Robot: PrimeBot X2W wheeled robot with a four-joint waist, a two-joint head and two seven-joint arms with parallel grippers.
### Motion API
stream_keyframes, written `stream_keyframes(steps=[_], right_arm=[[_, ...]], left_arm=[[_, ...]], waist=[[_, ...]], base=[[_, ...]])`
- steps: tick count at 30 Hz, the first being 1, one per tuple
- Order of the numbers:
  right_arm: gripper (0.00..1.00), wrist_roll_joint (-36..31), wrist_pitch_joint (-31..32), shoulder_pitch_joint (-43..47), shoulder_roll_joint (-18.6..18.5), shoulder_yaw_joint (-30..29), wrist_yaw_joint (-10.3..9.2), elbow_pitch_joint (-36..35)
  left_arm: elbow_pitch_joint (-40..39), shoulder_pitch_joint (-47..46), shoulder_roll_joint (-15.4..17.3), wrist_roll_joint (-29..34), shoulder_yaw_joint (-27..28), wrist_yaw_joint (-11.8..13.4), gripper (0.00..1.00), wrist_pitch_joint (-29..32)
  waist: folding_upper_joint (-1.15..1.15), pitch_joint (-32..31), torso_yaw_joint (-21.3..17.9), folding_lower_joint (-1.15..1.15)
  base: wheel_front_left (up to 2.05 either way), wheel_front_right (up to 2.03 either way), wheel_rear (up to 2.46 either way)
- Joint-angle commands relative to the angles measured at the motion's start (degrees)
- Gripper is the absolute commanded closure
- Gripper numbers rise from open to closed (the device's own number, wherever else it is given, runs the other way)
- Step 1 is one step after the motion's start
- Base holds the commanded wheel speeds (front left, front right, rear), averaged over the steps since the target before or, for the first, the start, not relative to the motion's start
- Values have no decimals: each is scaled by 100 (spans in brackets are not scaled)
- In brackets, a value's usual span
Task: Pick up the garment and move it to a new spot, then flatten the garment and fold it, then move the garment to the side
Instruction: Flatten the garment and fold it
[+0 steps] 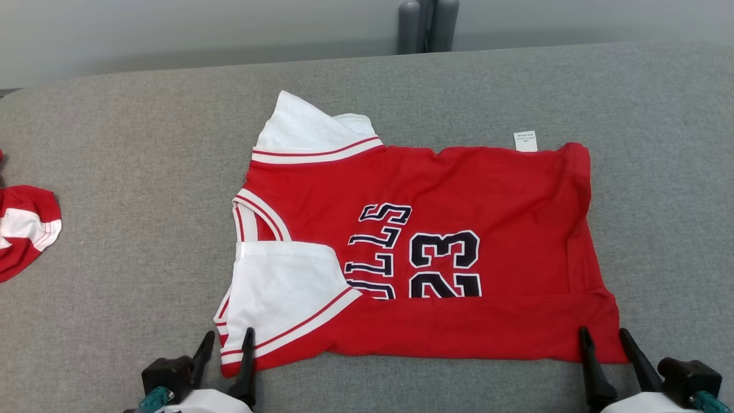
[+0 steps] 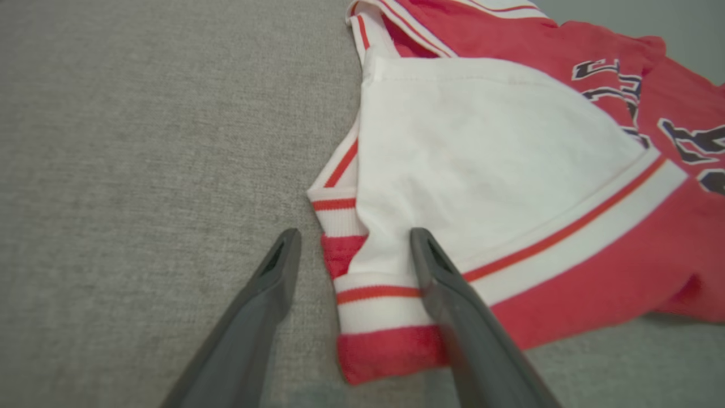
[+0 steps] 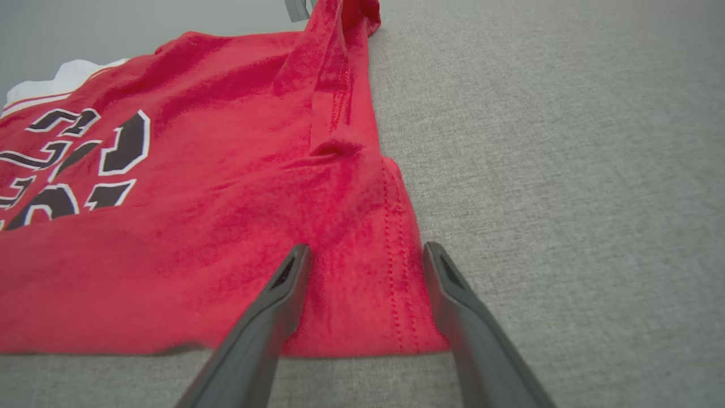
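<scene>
bare grey cloth surface all around the jersey, another red-and-white garment far to its left

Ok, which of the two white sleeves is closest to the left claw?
The near sleeve, folded onto the jersey beside the lettering; the open left claw straddles its striped corner. The other sleeve pokes out at the jersey's far edge.

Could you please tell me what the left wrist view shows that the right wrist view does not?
Left wrist view: the open left end effector at the jersey's striped corner, by the near white sleeve. Right wrist view: the open right end effector over the stitched red hem corner. Both: the jersey's dark print and the grey surface.
</scene>
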Motion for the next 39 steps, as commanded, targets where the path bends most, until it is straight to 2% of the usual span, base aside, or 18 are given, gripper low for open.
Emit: stream_keyframes(steps=[1, 2, 3, 4, 5, 6, 14, 22, 34, 35, 36, 37, 38, 39], right_arm=[[0, 54, -28, -98, -24, 31, 1, 110], [0, 81, -27, -126, -23, 79, 1, 194], [0, 137, -17, -141, -22, 120, 1, 276], [59, 199, -12, -171, -28, 148, 1, 342], [89, 251, -9, -189, -42, 181, 1, 425], [100, 314, -6, -201, -50, 220, 1, 497], [100, 564, -8, -141, -166, 419, 0, 587], [100, 779, -11, 230, -428, 661, -1, 411], [100, 1033, 71, 711, -628, 588, -4, 258], [100, 1047, 91, 720, -613, 593, -3, 202], [98, 1056, 94, 723, -593, 591, 0, 143], [56, 1052, 79, 725, -578, 575, 0, 78], [0, 1043, 75, 726, -567, 562, 0, 9], [0, 1013, 64, 729, -551, 537, 0, -82]], left_arm=[[224, -70, 15, -84, -39, -66, 35, 206], [264, -108, 13, -110, -52, -106, 75, 251], [305, -130, 2, -117, -87, -131, 100, 297], [339, -142, -6, -144, -114, -170, 100, 349], [357, -157, 4, -130, -143, -179, 100, 375], [363, -157, 18, -94, -171, -186, 100, 375], [197, 38, 236, -181, -91, -166, 100, 449], [-396, 720, 362, -280, -84, -53, 100, 697], [-1280, 1163, 481, -194, -221, 89, 100, 976], [-1321, 1134, 476, -187, -241, 90, 85, 961], [-1351, 1086, 482, -161, -249, 106, 50, 942], [-1371, 1028, 487, -136, -260, 110, 0, 918], [-1373, 961, 484, -130, -268, 99, 0, 890], [-1379, 907, 484, -103, -268, 101, 0, 844]], waist=[[0, 6, -11, 0], [0, 4, -20, 0], [0, -2, -28, 0], [0, -8, -36, 0], [0, -19, -40, 0], [0, -39, -41, 0], [0, -205, 9, 0], [0, -399, 190, 0], [0, -518, 481, 0], [0, -519, 485, 0], [0, -516, 487, 0], [0, -511, 485, 0], [0, -502, 478, 0], [0, -496, 465, 0]], base=[[0, 0, 0], [0, 0, 0], [0, 0, 0], [0, 0, 0], [0, 0, 0], [0, 0, 0], [0, 0, 0], [0, 0, 0], [0, 0, 0], [0, 0, 0], [0, 0, 0], [0, 0, 0], [0, 0, 0], [0, 0, 0]])
